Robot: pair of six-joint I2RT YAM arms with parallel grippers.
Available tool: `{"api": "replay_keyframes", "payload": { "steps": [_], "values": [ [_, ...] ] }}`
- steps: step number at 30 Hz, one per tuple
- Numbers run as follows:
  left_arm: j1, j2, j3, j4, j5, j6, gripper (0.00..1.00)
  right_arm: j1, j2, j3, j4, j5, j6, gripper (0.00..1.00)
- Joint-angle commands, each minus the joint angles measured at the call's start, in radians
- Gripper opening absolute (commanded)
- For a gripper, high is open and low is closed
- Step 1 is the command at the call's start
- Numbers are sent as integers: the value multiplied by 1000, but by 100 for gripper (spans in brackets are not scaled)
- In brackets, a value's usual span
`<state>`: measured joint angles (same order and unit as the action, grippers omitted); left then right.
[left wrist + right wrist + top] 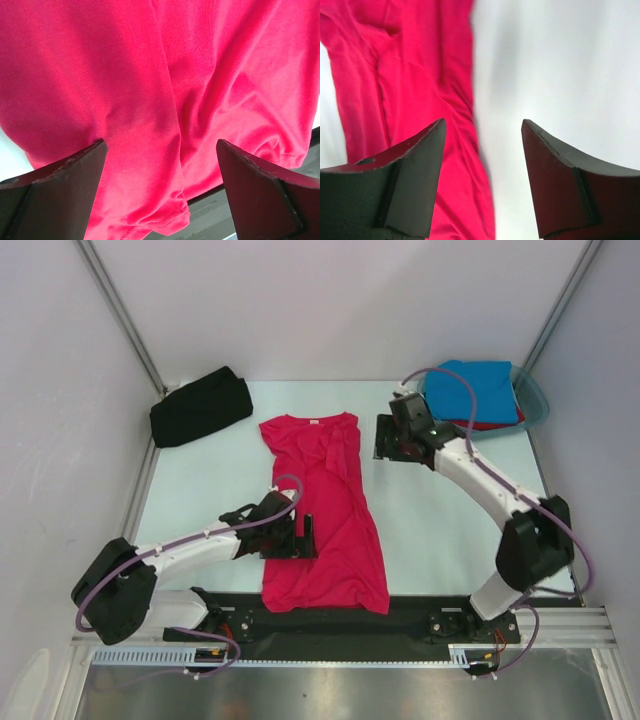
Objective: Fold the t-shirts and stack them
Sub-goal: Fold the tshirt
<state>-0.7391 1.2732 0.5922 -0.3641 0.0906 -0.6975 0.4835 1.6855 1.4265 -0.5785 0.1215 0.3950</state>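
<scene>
At the middle of the desk [440, 515], the crimson-pink t-shirt [325, 510] was laid out long and narrow, collar at the far end.

Its sides appeared to be turned in already, so the lengthwise fold was judged done or nearly so. A crosswise fold was judged to be called for next, the hem carried up toward the collar, which would need a grip low on the cloth. The left jaws were spread to their widest at the shirt's left edge near the hem, with cloth seen beneath them and nothing held. The right jaws were parted at a moderate width just beside the shirt's right edge near the shoulder, over bare desk, and nothing was gripped. The black t-shirt [200, 407] lay bundled at the far left, and the blue t-shirt [478, 388] rested on the red t-shirt [492, 424] in the teal tub [538, 398].
</scene>
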Motion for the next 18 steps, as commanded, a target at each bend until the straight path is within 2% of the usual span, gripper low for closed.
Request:
{"api": "replay_keyframes", "payload": {
  "steps": [1, 6, 8, 10, 12, 15, 16, 18],
  "values": [
    [10, -37, 6, -38, -58, 35, 100, -6, -139, -128, -24, 84, 11, 68],
    [10, -84, 23, -35, -61, 38, 100, -11, -389, -374, -69, -54, 155, 66],
    [10, -101, 31, -26, -57, 46, 100, -8, -484, -541, -38, -159, 255, 64],
    [10, -110, 40, -15, -55, 49, 100, -3, -648, -692, -20, -231, 318, 63],
    [9, -121, 41, 0, -45, 53, 100, 6, -813, -765, -23, -262, 410, 61],
    [4, -123, 44, 22, -31, 55, 100, 32, -964, -882, -35, -325, 523, 59],
    [3, -124, 46, 22, -32, 55, 100, 41, -1054, -897, -70, -319, 553, 57],
    [-2, -127, 47, 21, -34, 56, 100, 62, -1130, -937, -95, -312, 597, 56]
  ]
}}
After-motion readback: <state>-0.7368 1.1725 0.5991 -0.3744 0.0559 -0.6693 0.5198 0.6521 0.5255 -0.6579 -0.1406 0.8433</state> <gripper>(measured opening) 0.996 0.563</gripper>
